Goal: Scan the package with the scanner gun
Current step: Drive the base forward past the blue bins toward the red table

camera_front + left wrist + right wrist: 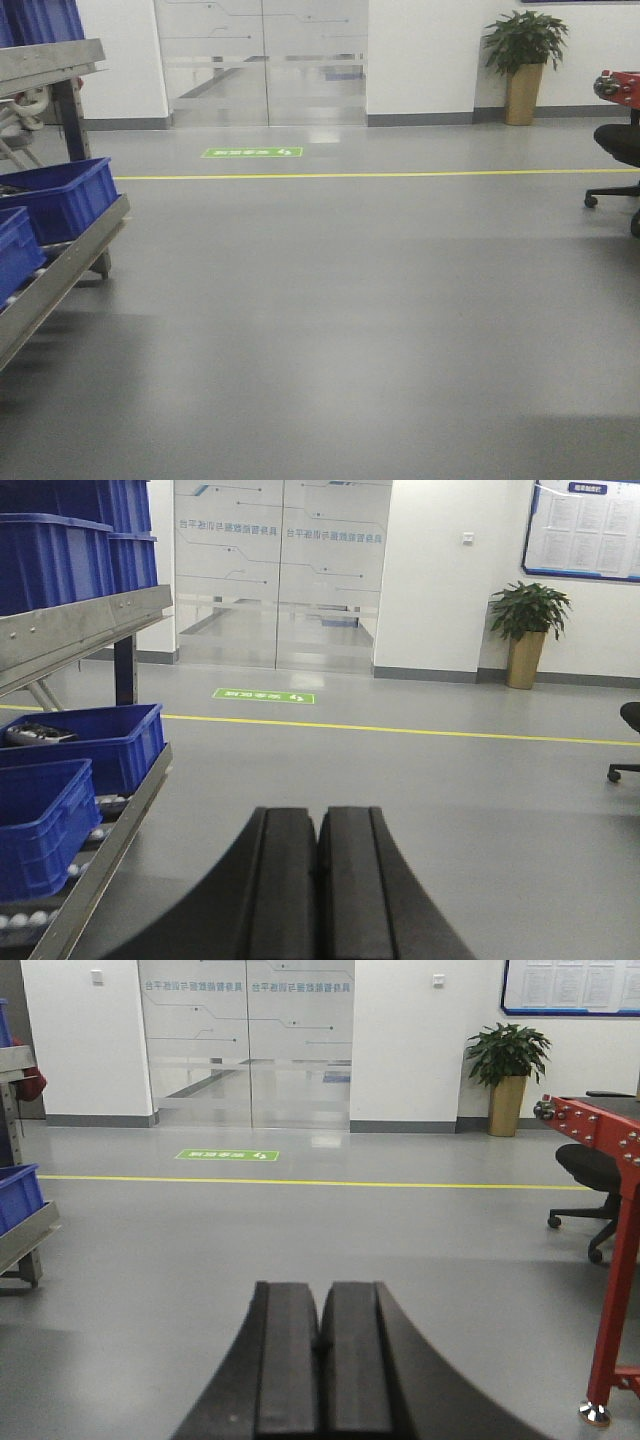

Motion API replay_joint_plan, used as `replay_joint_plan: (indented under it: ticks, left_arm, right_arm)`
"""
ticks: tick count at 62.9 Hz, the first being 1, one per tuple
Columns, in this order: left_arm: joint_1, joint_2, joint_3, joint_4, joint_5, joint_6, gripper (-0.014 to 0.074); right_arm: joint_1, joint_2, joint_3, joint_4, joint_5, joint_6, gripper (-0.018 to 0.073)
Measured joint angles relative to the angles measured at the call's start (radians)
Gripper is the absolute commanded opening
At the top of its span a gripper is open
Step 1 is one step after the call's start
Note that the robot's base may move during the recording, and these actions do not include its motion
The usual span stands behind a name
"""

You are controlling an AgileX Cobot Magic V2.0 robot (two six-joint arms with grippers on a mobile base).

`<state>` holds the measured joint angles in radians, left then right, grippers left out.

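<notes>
Left wrist-mounted view: left gripper (pixel 318 825), fingers flush together; right wrist-mounted view: right gripper (pixel 320 1305) likewise, both above grey floor (pixel 420 780).

Black, matte left gripper (pixel 318 825), in its wrist view: two broad curved fingers (pixel 285 880) pressed flat together, seam approx. vertical, sitting low and centred, pointing fwd and roughly level. Black, matte right gripper (pixel 320 1305), in its wrist view: same pose, fingers (pixel 350 1360) touching along the full inner edge, jaws closed, aimed fwd, roughly level.
</notes>
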<state>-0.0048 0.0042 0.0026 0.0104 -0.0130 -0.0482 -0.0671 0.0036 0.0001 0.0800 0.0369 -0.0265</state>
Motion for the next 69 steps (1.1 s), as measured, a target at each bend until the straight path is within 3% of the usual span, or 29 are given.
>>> replay_joint_plan:
  ticks: [69]
  left_arm:
    - [0.024, 0.000, 0.000, 0.000, -0.004, 0.000, -0.0111]
  right_arm:
    - [0.000, 0.000, 0.000, 0.000, 0.000, 0.000, -0.0168]
